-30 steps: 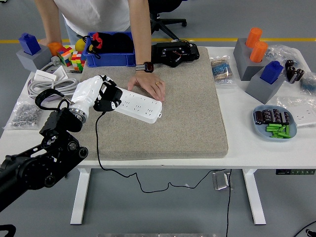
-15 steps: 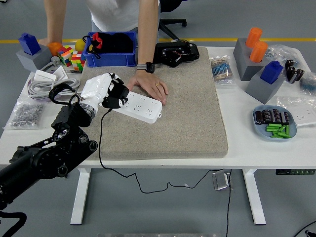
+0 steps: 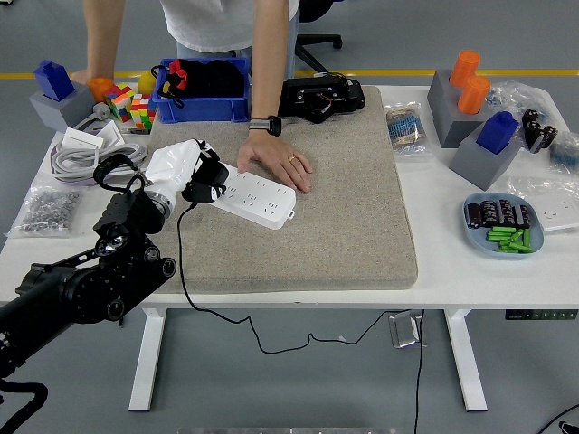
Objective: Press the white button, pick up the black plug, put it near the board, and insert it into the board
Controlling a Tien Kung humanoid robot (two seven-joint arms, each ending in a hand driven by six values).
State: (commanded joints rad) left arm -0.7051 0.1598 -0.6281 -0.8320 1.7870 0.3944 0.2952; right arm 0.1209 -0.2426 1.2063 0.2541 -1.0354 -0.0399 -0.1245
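A white power strip lies slanted on the grey mat. My left hand is at the strip's left end, fingers shut on the black plug, which sits on or just above that end; I cannot tell whether its pins are in. The plug's black cord runs down over the table's near edge. A person's hand rests flat on the strip's far side, holding it in place. The white button is hidden.
A blue bin and a black device stand behind the strip. Colour cubes, coiled cable and a bag of screws lie at left. Grey holders and a blue dish are at right.
My left arm swung right, then eased back slightly with the plug at the strip's left end. The person's hand shifted a little along the strip and still presses it.
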